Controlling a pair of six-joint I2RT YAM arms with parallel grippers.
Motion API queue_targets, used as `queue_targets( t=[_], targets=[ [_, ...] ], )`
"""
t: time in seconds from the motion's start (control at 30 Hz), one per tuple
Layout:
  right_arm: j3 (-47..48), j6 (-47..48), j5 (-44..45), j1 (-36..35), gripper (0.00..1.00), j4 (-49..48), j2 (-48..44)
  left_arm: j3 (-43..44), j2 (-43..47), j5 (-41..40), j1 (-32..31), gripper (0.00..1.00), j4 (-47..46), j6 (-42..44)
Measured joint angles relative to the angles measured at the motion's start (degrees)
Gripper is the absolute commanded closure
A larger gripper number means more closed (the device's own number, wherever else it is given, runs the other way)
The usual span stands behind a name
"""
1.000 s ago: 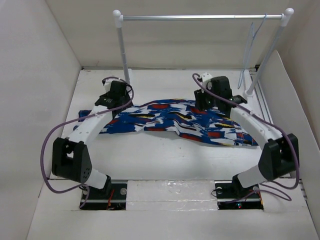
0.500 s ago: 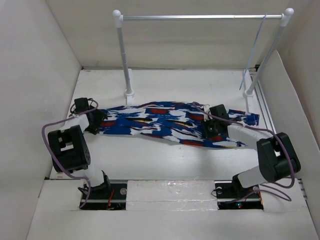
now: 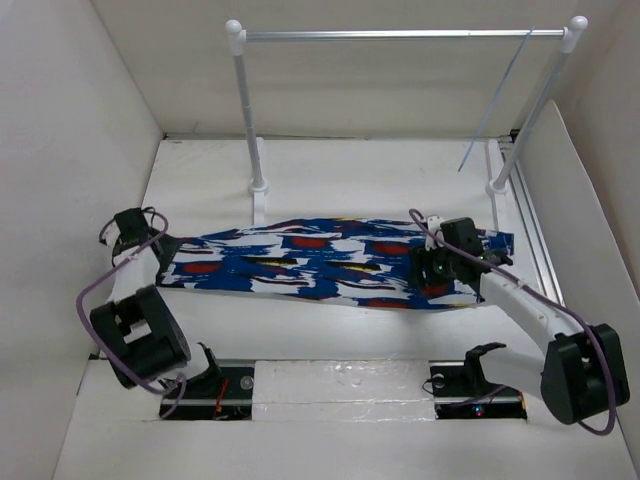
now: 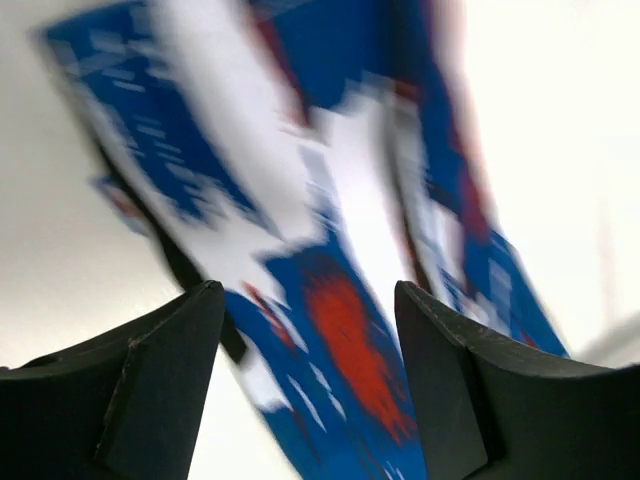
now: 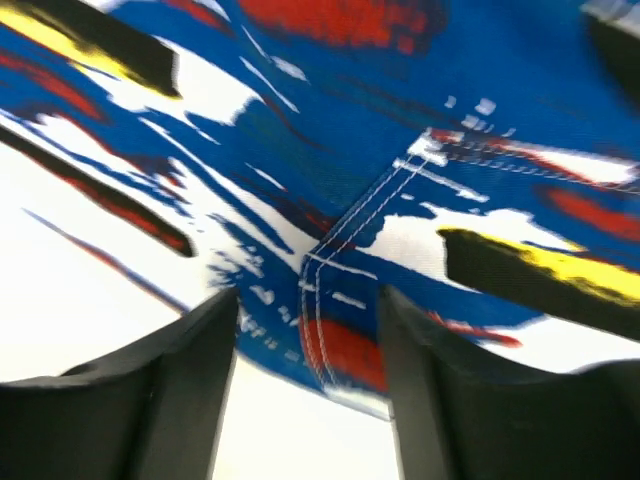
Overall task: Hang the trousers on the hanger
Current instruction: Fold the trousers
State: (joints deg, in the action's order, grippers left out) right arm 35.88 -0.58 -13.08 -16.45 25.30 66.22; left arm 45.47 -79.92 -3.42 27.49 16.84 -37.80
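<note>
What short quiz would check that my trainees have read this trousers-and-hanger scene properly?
1. True or false: the hanger hangs from the rail, near its right end.
2. Multiple choice: the trousers are
A) spread out on the table
B) draped over the rail
C) already on the hanger
3. One word: in the two wrist views, do the jaws stand open or shut?

Key
1. True.
2. A.
3. Open: in each wrist view the fingers stand apart, with printed cloth showing between them.
</note>
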Motion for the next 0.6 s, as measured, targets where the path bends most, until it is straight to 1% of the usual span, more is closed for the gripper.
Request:
queue_targets(
  t=[0.07, 0.1, 0.13, 0.2, 0.27, 0.33, 0.37, 0.4, 0.43, 0.47, 0.6],
  targets=[
    [3.96, 0.57, 0.04, 0.17, 0.30, 3.76, -1.51, 0.57, 4.46, -0.48, -5.33, 0.37, 0.74, 0.96],
    [5.75, 0.70, 0.00, 0.50, 0.27, 4.81, -2.43, 1.46, 6.56, -1.14, -9.05, 0.39, 0.96, 1.62],
    [7.52, 0.50, 0.00, 1.16, 0.27, 5.55, -3.69, 2.93, 8.17, -1.31, -13.35, 0.40, 0.98, 2.19],
    [9.81, -0.79, 0.22, 3.63, 0.24, 6.34, -6.95, 7.08, 9.92, -1.46, -22.23, 0.44, 0.63, 3.39],
    [9.79, -3.04, 0.46, 8.07, 0.22, 6.45, -10.84, 11.41, 10.01, -1.53, -29.99, 0.48, -0.15, 4.33],
    [7.67, -5.73, 0.22, 14.38, 0.20, 6.36, -14.97, 14.45, 9.64, -0.98, -37.83, 0.61, -1.40, 5.11],
    [6.03, -7.13, -0.09, 18.62, 0.18, 6.40, -17.03, 15.28, 9.46, -0.81, -41.18, 0.71, -1.86, 5.60],
    [4.22, -8.50, -0.22, 22.73, 0.15, 6.62, -18.86, 15.76, 9.20, -0.55, -44.06, 0.88, -2.05, 5.97],
    [2.47, -9.62, 0.17, 26.49, 0.13, 6.97, -20.33, 16.11, 8.72, -0.55, -47.82, 0.98, -2.03, 6.47],
    [1.11, -10.62, 0.61, 30.03, 0.12, 8.04, -20.90, 16.37, 8.07, -1.25, -51.06, 1.00, -2.01, 7.17],
    [-2.10, -13.31, 0.11, 40.79, 0.09, 9.05, -19.39, 16.79, 4.35, -2.71, -65.55, 1.00, -1.84, 9.55]
  ],
)
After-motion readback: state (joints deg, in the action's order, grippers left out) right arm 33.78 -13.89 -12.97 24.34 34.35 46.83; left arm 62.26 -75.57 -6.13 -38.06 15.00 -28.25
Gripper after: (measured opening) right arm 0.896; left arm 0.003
